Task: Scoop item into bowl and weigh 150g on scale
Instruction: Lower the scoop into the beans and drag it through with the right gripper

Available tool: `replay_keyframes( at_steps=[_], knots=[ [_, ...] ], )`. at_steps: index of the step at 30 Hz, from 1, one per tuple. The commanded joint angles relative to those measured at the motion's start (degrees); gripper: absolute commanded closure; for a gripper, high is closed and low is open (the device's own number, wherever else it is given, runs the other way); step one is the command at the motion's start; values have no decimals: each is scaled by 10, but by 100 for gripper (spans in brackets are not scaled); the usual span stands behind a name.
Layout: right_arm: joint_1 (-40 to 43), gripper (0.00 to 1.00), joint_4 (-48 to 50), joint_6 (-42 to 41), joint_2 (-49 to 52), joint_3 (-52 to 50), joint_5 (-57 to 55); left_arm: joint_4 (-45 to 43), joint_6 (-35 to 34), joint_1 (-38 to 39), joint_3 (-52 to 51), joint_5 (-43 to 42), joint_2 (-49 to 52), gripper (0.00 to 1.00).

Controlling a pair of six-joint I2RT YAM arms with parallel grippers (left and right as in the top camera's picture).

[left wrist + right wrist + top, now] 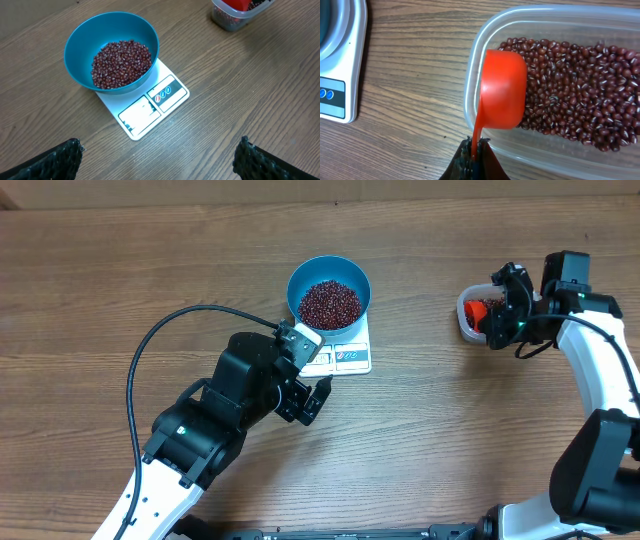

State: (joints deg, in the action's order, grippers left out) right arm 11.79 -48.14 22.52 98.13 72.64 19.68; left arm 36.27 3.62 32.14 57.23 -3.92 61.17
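wood-grain table [250, 90], white scale [145, 112], clear tub [225, 20] well apart

my left arm [215, 415]: on the display side of the scale [350, 358]; bulky black housings, then a white link farther from the scale.
cable [150, 350]: thin, black, in one wide loop off my left arm.
green light [183, 430]: small dot on the black housing.
wrist block [300, 340]: pale grey, boxy.
my left gripper [316, 398]: black, with rough, pebbled fingertips [55, 161].
my right arm [600, 360]: smooth white shells, black joints, thin black cable.
my right gripper [476, 155]: black fingers tapering to a wedge.
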Motion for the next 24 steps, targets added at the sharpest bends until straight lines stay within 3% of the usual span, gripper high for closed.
replay_keyframes(
  at_steps=[1, 13, 24],
  knots=[
    [12, 96, -2, -1, 3, 1, 25, -1, 11, -3, -5, -5, 3, 0],
    [83, 96, -2, -3, 3, 2, 135, -1, 11, -3, -5, -5, 3, 1],
    [127, 96, -7, -16, 2, 19, 155, -1, 11, -3, -5, -5, 3, 1]
  ],
)
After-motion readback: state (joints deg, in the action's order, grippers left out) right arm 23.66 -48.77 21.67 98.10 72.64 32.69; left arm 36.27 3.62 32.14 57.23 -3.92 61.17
